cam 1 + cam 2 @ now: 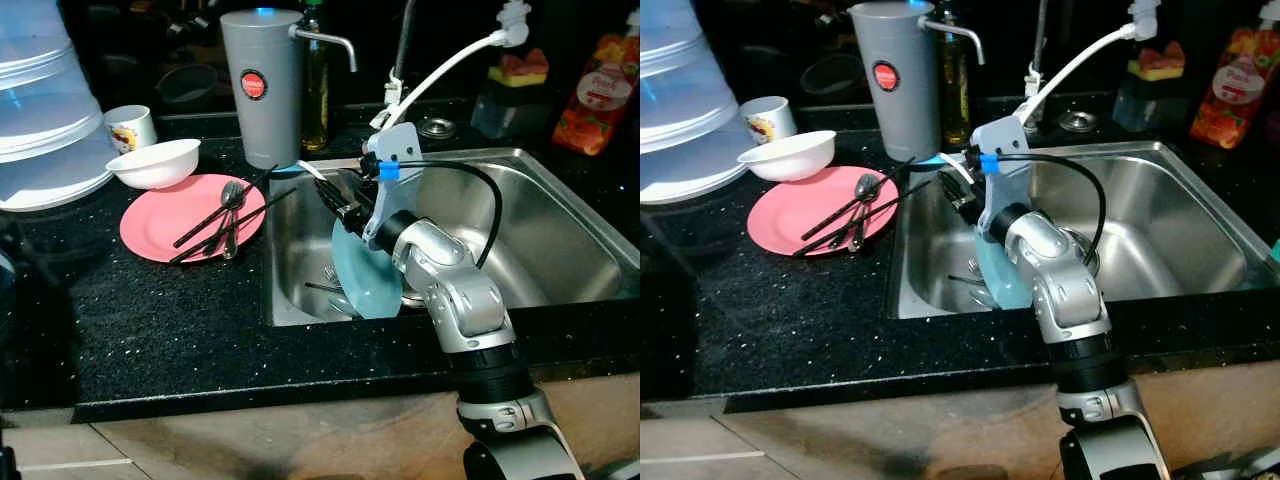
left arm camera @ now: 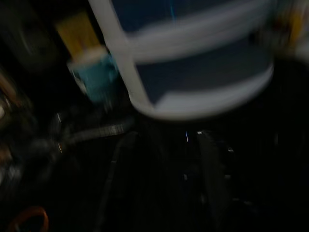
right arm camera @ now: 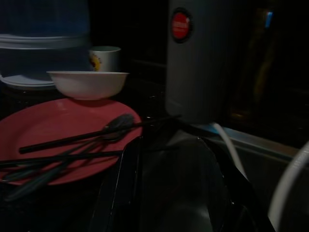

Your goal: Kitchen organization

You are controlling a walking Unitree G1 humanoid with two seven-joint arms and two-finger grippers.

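My right gripper (image 1: 335,195) sits at the back left corner of the stainless steel sink (image 1: 560,225), its two long black fingers (image 3: 120,183) pointing toward the black speckled worktop (image 1: 160,310); in my right wrist view they look spread apart with nothing plainly between them, though it is too dark there to be sure. Just under my wrist a round pale teal plate (image 1: 365,275) stands tilted on edge inside the sink, smooth and glossy, its lower rim among dark cutlery on the basin floor; I cannot tell whether I touch it. On the worktop left of the sink lies a flat round pink plate (image 1: 160,225) carrying black chopsticks (image 1: 215,220) laid crosswise and a dark metal spoon (image 1: 231,197). A white ceramic bowl (image 1: 155,163) rests on the pink plate's far rim, with a small white printed cup (image 1: 130,127) behind it. A tall grey cylindrical dispenser (image 1: 262,85) with a red round badge stands just beside the sink's back corner. My left gripper's wrist view is blurred and dark, showing a white-and-blue container (image 2: 193,58); its fingers I cannot tell.
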